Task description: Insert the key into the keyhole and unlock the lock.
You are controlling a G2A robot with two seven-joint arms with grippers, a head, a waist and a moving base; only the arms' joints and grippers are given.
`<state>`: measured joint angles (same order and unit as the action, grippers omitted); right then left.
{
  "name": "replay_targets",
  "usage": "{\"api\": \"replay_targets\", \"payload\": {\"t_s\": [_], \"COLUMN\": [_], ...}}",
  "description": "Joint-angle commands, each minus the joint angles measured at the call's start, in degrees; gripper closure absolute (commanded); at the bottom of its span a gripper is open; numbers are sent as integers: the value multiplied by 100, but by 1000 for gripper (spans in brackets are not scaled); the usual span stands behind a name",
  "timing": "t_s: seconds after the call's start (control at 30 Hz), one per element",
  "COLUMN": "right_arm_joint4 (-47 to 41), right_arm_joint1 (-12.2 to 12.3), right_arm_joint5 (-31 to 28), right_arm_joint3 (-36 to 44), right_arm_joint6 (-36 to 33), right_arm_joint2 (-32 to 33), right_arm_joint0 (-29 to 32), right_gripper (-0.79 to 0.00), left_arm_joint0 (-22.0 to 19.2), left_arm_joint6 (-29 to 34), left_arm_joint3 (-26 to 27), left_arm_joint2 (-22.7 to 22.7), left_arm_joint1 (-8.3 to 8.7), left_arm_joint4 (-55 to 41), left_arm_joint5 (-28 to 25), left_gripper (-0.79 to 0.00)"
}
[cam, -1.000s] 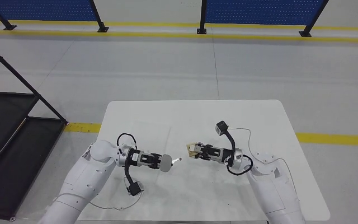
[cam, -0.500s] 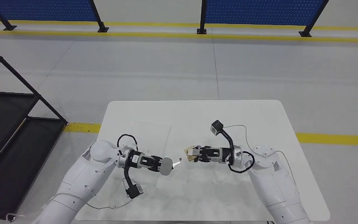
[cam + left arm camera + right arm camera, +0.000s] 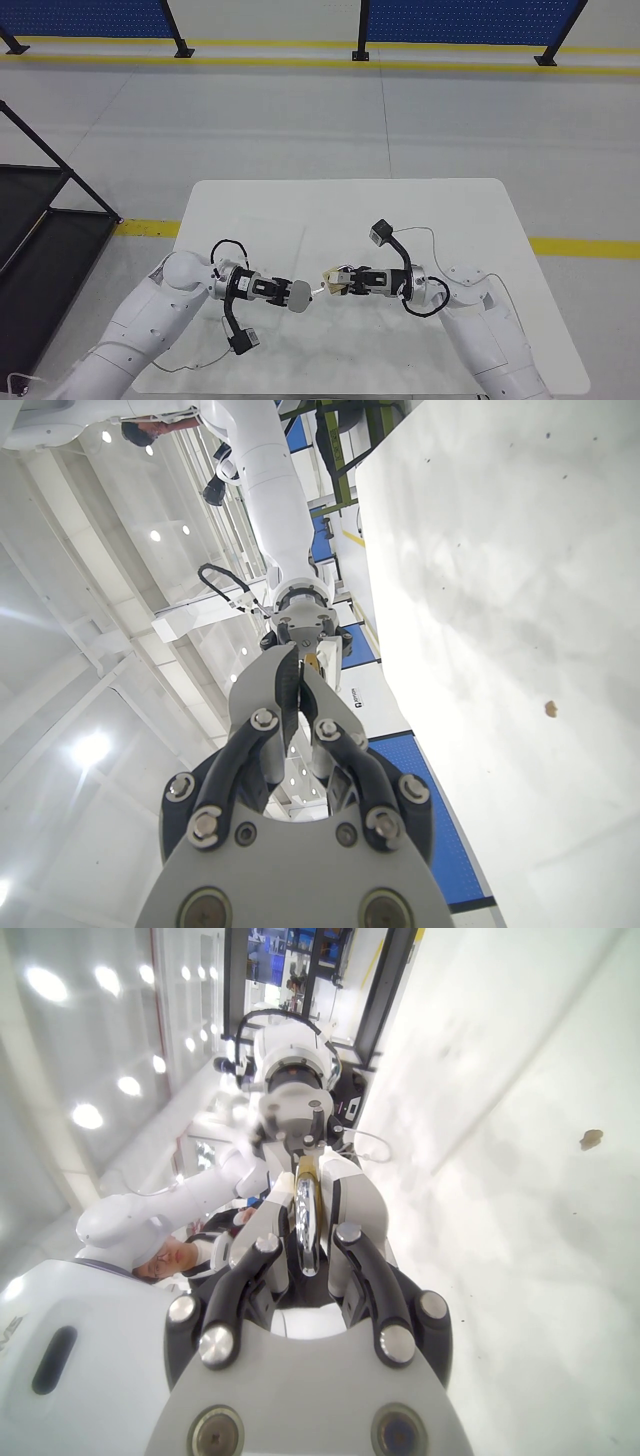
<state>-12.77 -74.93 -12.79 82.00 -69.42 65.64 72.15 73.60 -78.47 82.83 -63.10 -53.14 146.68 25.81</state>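
Observation:
In the top view my left gripper (image 3: 303, 295) hovers over the middle of the white table (image 3: 450, 215), shut on a small silver key (image 3: 317, 291) that points to the right. Facing it, my right gripper (image 3: 343, 284) is shut on a brass padlock (image 3: 330, 282). The key's tip meets the lock's near face; whether it is inside the keyhole is hidden. In the right wrist view the padlock's chrome shackle (image 3: 304, 1223) lies between the fingers and its brass body (image 3: 305, 1169) sticks out toward the left gripper (image 3: 296, 1114). In the left wrist view the shut fingers (image 3: 289, 685) hide the key.
A small brown crumb (image 3: 551, 708) lies on the table beside the grippers. A black rack (image 3: 40, 240) stands off the table's left side. Loose cables (image 3: 425, 235) hang from both wrists. Blue barriers line the far floor.
My right gripper has moved toward the left one over the table's middle. The gap between key tip and padlock has closed, and the two now touch.

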Motion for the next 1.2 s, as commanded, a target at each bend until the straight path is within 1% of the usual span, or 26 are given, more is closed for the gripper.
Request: {"api": "replay_targets", "payload": {"t_s": [0.0, 0.5, 1.17], "right_arm_joint4": [-9, -41, -58], "right_arm_joint1": [14, 107, 193], "right_arm_joint5": [-15, -138, -194], "right_arm_joint3": [18, 142, 176], "right_arm_joint6": [36, 315, 600], "right_arm_joint2": [-11, -79, -263], "right_arm_joint0": [12, 102, 85], "right_gripper": [0, 0, 0], "left_arm_joint0": [-19, -173, -325], "left_arm_joint6": [40, 316, 503], "left_arm_joint3": [-7, -114, -197], "left_arm_joint2": [52, 370, 679], "left_arm_joint1": [26, 157, 304], "left_arm_joint4": [-15, -119, -265], "left_arm_joint5": [41, 317, 503], "left_gripper": [0, 0, 0]}}
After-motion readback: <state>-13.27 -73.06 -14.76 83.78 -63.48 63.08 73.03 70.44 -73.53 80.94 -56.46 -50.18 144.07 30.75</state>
